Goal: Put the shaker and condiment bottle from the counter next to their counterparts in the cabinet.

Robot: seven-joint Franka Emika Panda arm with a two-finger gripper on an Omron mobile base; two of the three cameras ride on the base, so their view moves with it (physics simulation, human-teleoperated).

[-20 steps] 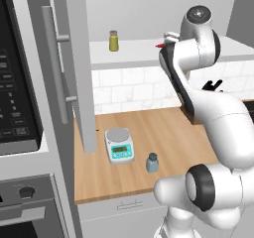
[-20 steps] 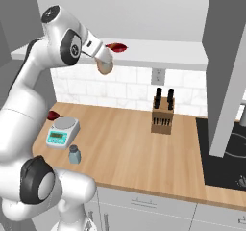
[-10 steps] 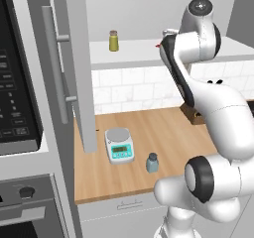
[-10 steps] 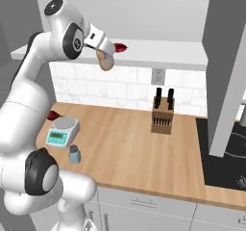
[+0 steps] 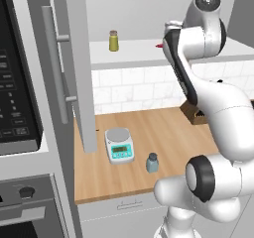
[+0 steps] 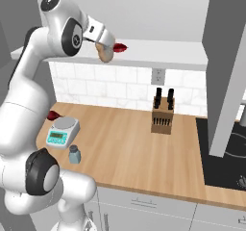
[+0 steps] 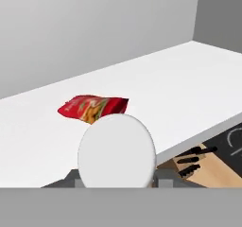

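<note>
Two task items are occupying separate levels at this moment. The cabinet [image 5: 149, 51] is standing open, its tall grey door [image 5: 74, 68] swung out to the left in the left base view, and its white shelf board is running above the tiled wall. Below it, the worktop [image 6: 129, 148] is carrying a kitchen scale [image 5: 119, 145], a knife block [image 6: 162, 114] and the shaker [image 5: 152, 162]. The shaker is standing upright near the front edge of the worktop, just beside the scale and apart from it.

The arm is reaching up to shelf height. The end effector [image 6: 102, 46] is clamping the condiment bottle [image 6: 104, 52], holding it at the front edge of the shelf board; in the hand view the bottle's pale round cap [image 7: 116, 150] is facing the camera between the fingertips. Whether the bottle is touching the shelf cannot be determined.

The red bag of chips is lying flat on the shelf, just beyond the held bottle. The olive-yellow jar [image 5: 113, 40] is standing upright on the shelf, well apart to the left in the left base view.
</note>
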